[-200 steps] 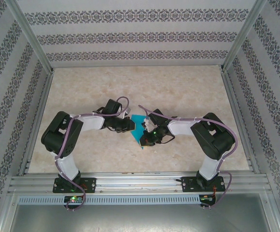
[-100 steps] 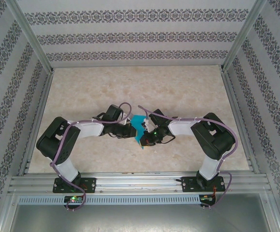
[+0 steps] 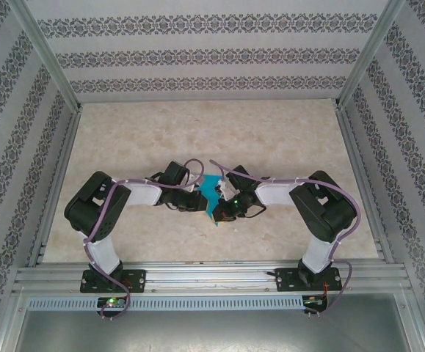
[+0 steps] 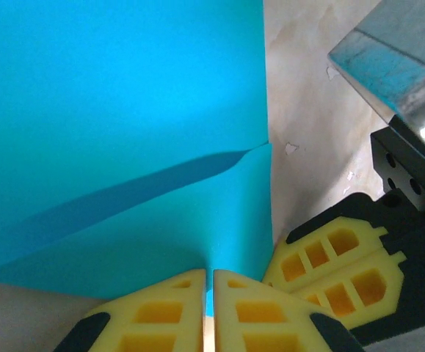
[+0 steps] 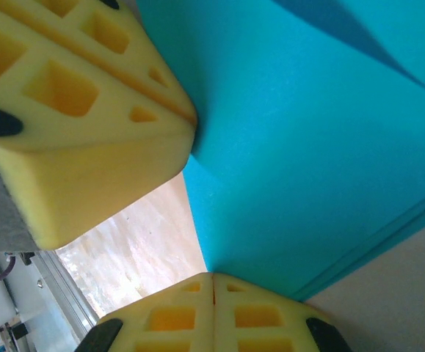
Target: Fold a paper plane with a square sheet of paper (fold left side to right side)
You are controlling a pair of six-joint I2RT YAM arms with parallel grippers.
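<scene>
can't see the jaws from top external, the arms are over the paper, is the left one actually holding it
observer: not yet. In the left wrist view the left gripper has its jaws nearly shut with the edge of the square sheet of paper between them.
operator: and the right one
observer: the right gripper is shut in its own wrist view, nipping a corner of the sheet.
operator: how close are the two
observer: very close. The left wrist view has the right gripper's yellow fingers just beside the left's, past the paper's right edge; I can't tell if they touch.
</scene>
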